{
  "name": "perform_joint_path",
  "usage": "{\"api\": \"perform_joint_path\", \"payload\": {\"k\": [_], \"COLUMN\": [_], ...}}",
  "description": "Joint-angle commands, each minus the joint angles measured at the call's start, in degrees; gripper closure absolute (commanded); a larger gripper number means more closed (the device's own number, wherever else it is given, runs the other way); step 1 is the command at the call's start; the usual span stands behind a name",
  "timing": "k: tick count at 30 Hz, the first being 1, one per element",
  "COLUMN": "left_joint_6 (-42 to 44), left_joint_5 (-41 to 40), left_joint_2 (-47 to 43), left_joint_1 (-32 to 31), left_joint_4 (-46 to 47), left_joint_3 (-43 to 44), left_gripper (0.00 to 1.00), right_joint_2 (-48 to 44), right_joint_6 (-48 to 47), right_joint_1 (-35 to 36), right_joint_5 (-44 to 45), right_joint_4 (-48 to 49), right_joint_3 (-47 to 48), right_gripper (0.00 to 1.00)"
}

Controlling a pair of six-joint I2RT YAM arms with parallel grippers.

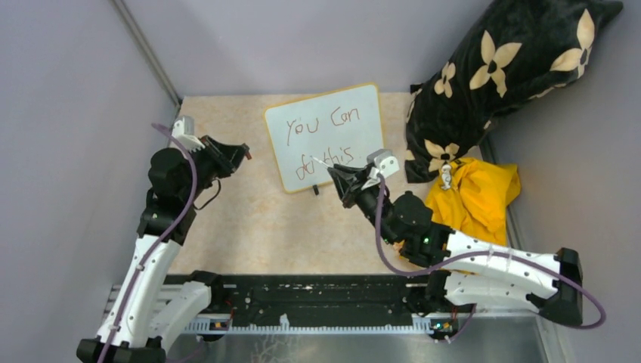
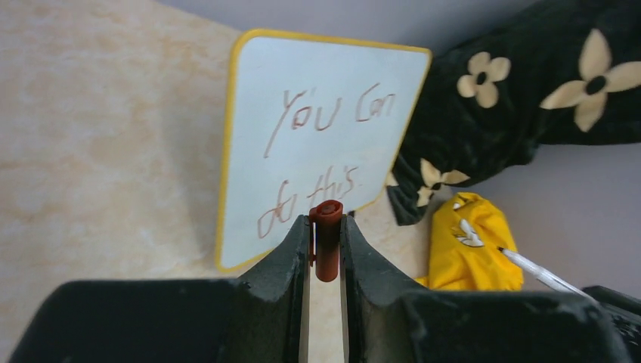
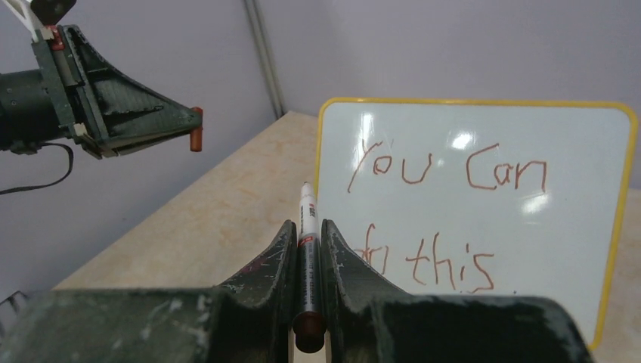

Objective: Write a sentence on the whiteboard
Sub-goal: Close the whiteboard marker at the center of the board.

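The whiteboard point(image 1: 325, 136) point(image 2: 317, 144) point(image 3: 484, 212) stands tilted at the back of the table on small black feet. The sentence point(image 1: 329, 140) on it reads "You can do this" in reddish-brown, in two lines. My right gripper point(image 1: 335, 172) point(image 3: 306, 227) is shut on a white marker point(image 3: 305, 204), whose tip points at the board's lower left by "do". Whether the tip touches I cannot tell. My left gripper point(image 1: 243, 153) point(image 2: 326, 223) hangs left of the board, shut on the red marker cap point(image 2: 326, 249) point(image 3: 196, 138).
A black pillow with cream flowers point(image 1: 499, 83) leans in the back right corner, a little to the right of the board. A yellow cloth point(image 1: 472, 193) lies below it, beside my right arm. Grey walls close in left, back and right. A black rail point(image 1: 317, 299) runs along the near edge.
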Motion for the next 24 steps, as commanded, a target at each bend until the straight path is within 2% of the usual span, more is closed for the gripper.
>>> {"api": "perform_joint_path", "payload": {"k": [1,4,7,9,13,20,24], "left_joint_6": [-2.6,-6.7,-12.5,-17.3,-25.3,-36.6,-41.8], "left_joint_5": [11.1,13.9,16.4,17.5,18.1,18.0,17.9], "left_joint_2": [-0.8,-1.1,-1.9,-2.2,-2.4,-2.6,-3.3], "left_joint_1": [0.1,0.1,0.1,0.1,0.1,0.1,0.1], "left_joint_4": [10.1,13.0,21.4,28.2,38.2,51.0,55.3], "left_joint_3": [1.4,1.5,-1.9,-4.6,-9.5,-15.7,-18.4], "left_gripper": [1.0,1.0,1.0,1.0,1.0,1.0,1.0], "right_joint_2": [4.1,7.9,10.6,11.2,9.6,9.4,12.8], "right_joint_6": [-14.2,-23.6,-33.1,-35.0,-31.3,-18.6,-18.8], "right_joint_1": [5.5,10.1,14.1,15.1,15.2,15.2,15.8], "right_joint_5": [8.3,11.1,12.8,12.6,11.2,4.9,4.8], "right_joint_4": [22.1,34.4,47.7,51.7,52.3,45.8,48.2], "right_joint_3": [3.0,1.4,-1.4,-2.8,-5.5,-5.8,-5.5], "right_gripper": [1.0,1.0,1.0,1.0,1.0,1.0,1.0]}}
